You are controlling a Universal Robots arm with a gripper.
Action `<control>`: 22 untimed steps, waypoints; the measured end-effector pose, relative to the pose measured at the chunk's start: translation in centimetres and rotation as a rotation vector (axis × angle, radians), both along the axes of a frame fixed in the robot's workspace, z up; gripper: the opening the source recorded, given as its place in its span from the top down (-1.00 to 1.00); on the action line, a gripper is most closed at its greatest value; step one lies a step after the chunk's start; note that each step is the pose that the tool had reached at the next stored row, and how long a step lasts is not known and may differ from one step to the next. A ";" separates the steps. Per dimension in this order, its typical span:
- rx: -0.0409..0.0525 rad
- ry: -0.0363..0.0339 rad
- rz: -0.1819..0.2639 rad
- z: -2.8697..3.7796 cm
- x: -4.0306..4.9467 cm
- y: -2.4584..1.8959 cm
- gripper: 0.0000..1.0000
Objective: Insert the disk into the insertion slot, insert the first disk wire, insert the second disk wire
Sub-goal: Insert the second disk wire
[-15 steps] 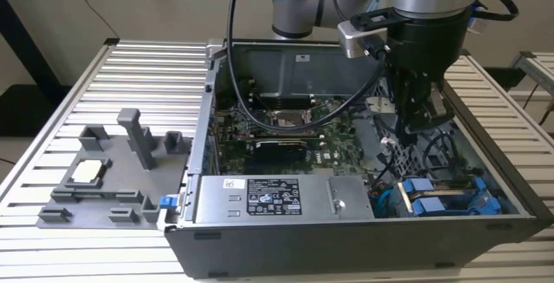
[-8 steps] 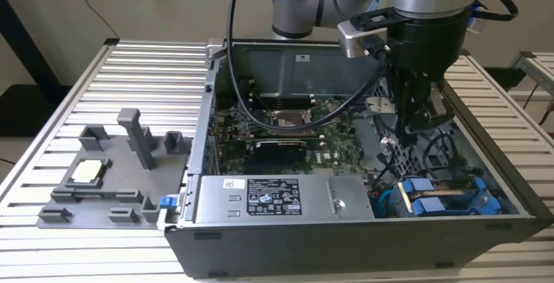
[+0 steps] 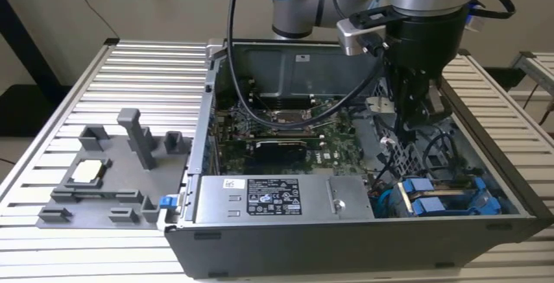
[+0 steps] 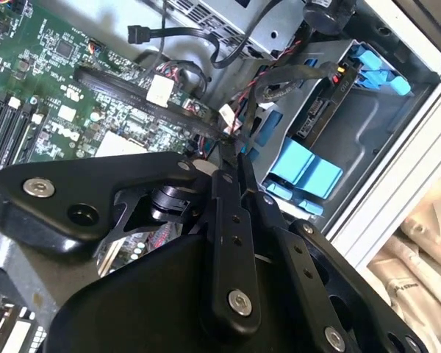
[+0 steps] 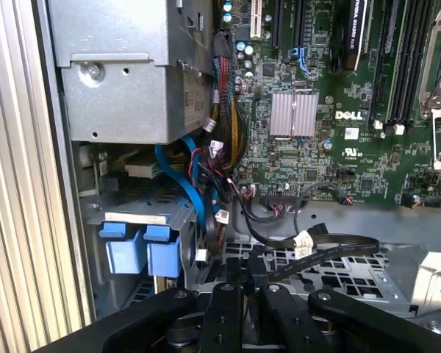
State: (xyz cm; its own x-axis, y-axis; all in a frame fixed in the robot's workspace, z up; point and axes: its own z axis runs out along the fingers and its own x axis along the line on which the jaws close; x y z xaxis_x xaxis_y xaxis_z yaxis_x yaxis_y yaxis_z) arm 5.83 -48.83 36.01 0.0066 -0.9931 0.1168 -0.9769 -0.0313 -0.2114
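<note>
Watching the hand hanging inside the open case, I am seeing its fingers together among loose wires; whether they are pinching one, I cannot tell. The disk is sitting in the slot, near the hand. Wires could be snagging the fingers and tugging the board. A ribbed metal table is carrying everything beside a pale wall.

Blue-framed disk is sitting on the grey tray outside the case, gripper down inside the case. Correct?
One thing is off. The disk is not on the grey tray; the exterior view shows it seated inside the case, at the exterior view's right. The gripper is down inside the case, as you say.
</note>
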 end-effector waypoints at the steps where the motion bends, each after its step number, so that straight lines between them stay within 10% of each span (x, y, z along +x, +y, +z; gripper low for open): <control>1: 0.0000 0.0000 0.000 0.00 0.00 0.01 0.69; 14: -0.0041 0.0000 0.000 -0.01 -0.01 0.28 0.54; 19: -0.0695 -0.0005 0.000 -0.15 -0.07 1.01 0.54; 22: -0.0793 -0.0028 0.000 -0.30 -0.18 1.46 0.54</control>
State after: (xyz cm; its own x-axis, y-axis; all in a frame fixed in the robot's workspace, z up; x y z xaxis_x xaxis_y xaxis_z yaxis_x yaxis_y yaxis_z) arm 5.65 -47.37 35.71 0.0060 -0.9808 0.1951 -0.9763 -0.0479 -0.2110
